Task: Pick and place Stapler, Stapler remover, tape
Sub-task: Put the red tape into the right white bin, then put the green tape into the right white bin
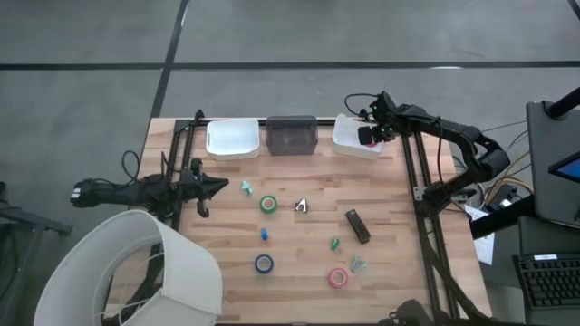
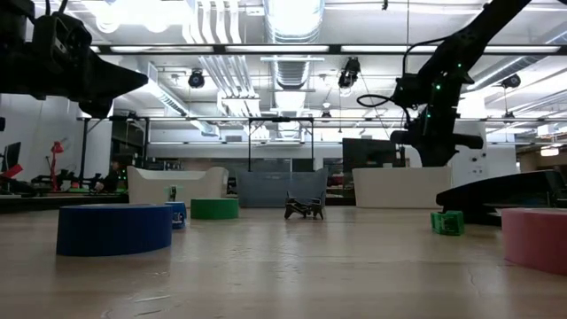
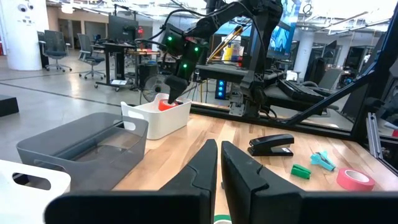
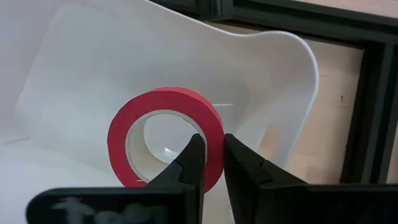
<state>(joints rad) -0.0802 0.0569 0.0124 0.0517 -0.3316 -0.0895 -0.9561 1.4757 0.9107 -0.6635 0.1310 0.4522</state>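
- The table is pale butcher-block wood, its planks running lengthwise; three bins stand in a row along its far edge.
- The smoky grey bin, translucent plastic with rounded corners, serves as landmark. A white bin sits just to its left, and the right white bin, glossy with a curved lip, just to its right.
- The right gripper reaches over the right white bin with its arm stretched in from the table's right side, wrist angled down. Its dark fingers pinch the wall of a red tape roll, a matte ring with a pale inner core, one finger inside the hole and one outside, held within the bin.
- The left gripper hovers above the table, left and in front of the grey bin, arm level and pointing right; its tapered fingers stand nearly together with nothing between them.
- In front of the grey bin lies a green tape ring; farther front a blue ring, and to the front-right a pink ring.
- The black stapler, a slim hinged bar, lies front-right of the grey bin.
- A silvery claw-shaped staple remover lies just right of the green ring.
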